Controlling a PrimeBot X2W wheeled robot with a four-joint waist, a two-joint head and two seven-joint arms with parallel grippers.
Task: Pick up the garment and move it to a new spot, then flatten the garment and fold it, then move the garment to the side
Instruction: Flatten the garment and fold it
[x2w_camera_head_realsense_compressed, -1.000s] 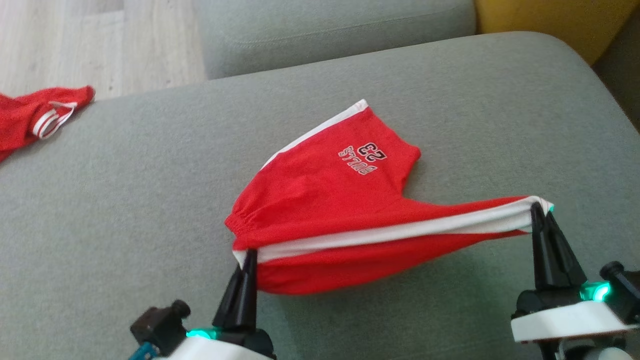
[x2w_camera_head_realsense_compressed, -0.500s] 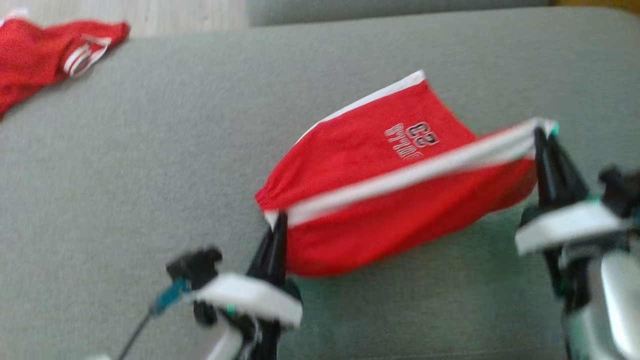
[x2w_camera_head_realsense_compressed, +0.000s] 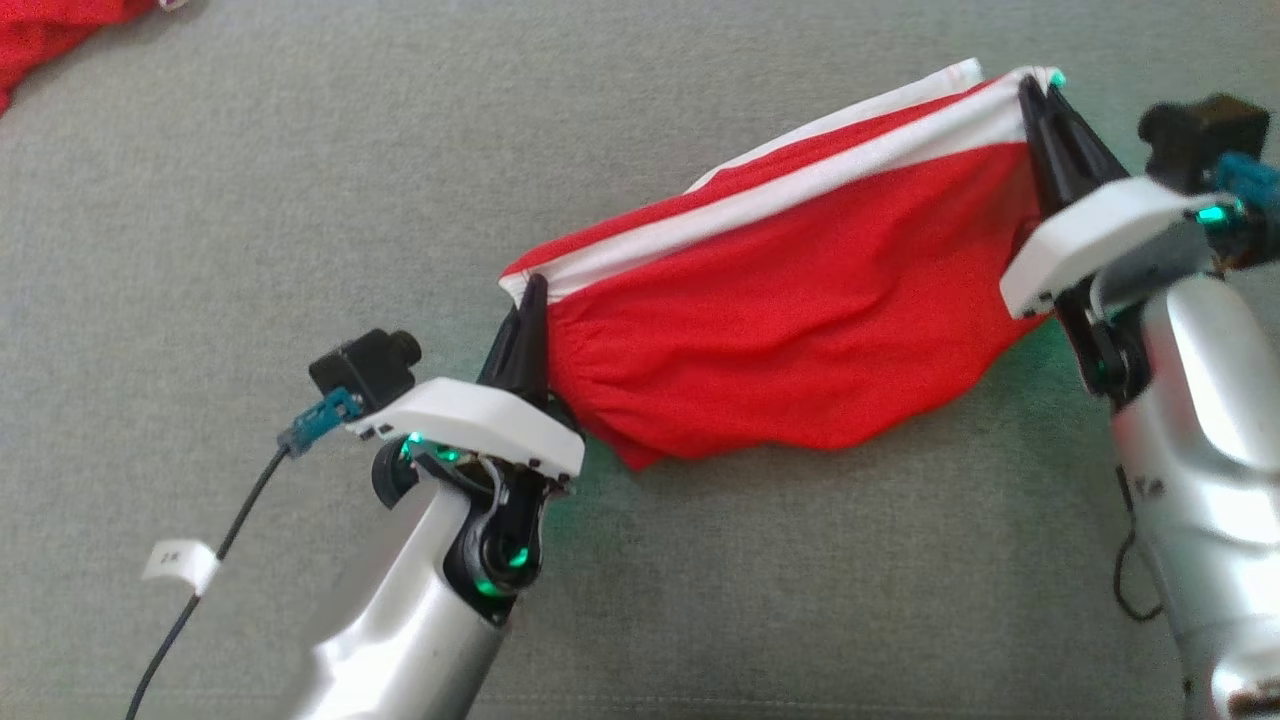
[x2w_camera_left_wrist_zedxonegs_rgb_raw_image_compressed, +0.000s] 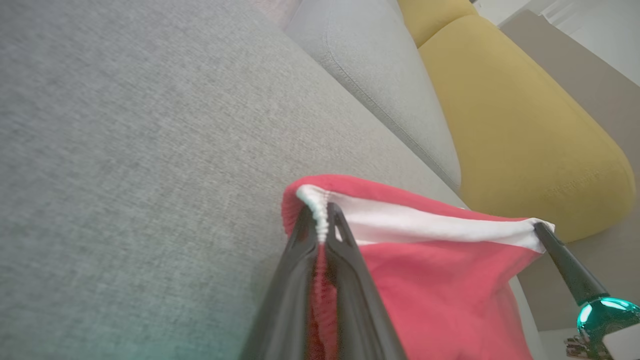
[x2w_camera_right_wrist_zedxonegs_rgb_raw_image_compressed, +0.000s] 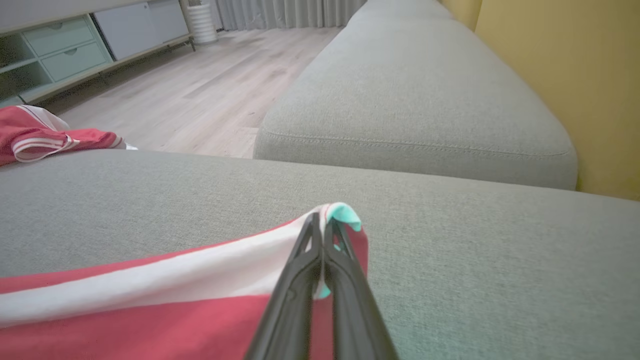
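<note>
A: Left fingers pinch the waistband corner, right fingers the far-right hem; the garment hangs between them over the sofa cushion.
B: Then hold the stripe taut and lower both ends together, so it lands flat.

No text can be read in any of the three views. A small white tag wrapped on the dark cable beside the left arm carries a few tiny dark marks, too small to make out, and a small dark marking on the silver right arm is just as blurred. The garment turns only plain red cloth and a white band toward the cameras.
</note>
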